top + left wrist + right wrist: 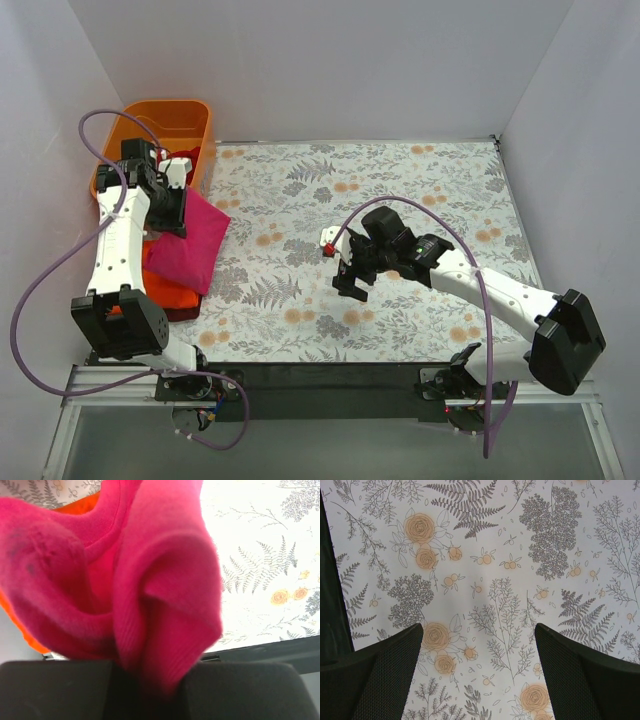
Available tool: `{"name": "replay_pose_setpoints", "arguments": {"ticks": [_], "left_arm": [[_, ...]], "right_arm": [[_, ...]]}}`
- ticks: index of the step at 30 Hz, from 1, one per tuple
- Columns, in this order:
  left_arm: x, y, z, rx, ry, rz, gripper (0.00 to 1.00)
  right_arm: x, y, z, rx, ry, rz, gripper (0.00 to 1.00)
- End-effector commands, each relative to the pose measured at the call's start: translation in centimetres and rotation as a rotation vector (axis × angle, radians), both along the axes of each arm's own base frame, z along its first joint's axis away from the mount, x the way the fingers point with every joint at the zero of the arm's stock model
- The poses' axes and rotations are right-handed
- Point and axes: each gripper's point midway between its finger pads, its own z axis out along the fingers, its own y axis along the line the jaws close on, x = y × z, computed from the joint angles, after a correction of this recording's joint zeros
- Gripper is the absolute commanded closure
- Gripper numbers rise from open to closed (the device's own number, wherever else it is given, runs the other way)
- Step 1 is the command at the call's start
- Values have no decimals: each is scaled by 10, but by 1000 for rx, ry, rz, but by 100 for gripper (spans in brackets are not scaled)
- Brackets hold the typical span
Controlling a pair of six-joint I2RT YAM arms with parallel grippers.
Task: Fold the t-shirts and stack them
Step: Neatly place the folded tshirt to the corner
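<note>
The pink t-shirt (pixel 192 250) is clamped, bunched, in the left hand (pixel 170 212); the right hand (pixel 350 283) is spread empty. The fold could be undone by dragging.

tub (pixel 170 103): far-left | t-shirt pile (pixel 170 292): before tub | held t-shirt (pixel 190 245): over pile | right end effector (pixel 352 288): mid-table, right of pile

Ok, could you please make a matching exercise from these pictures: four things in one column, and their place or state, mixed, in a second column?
1. pink t-shirt
2. orange t-shirt
3. orange tub
4. right jaws

a. at the far left corner
b. open over the floral cloth
c. pinched in the left jaws
d. lying under the pink t-shirt

Pairs: 1-c, 2-d, 3-a, 4-b
</note>
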Motion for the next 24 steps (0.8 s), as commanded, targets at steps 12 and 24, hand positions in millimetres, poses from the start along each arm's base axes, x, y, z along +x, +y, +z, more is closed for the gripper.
{"name": "replay_pose_setpoints", "arguments": {"ticks": [12,24], "left_arm": [[-56,-3,10,35,-30,-77,100],[-43,38,15,89,-45,-33,100]], "right_arm": [[2,4,11,29,-12,-17,2],[-1,6,8,22,-12,-4,2]]}}
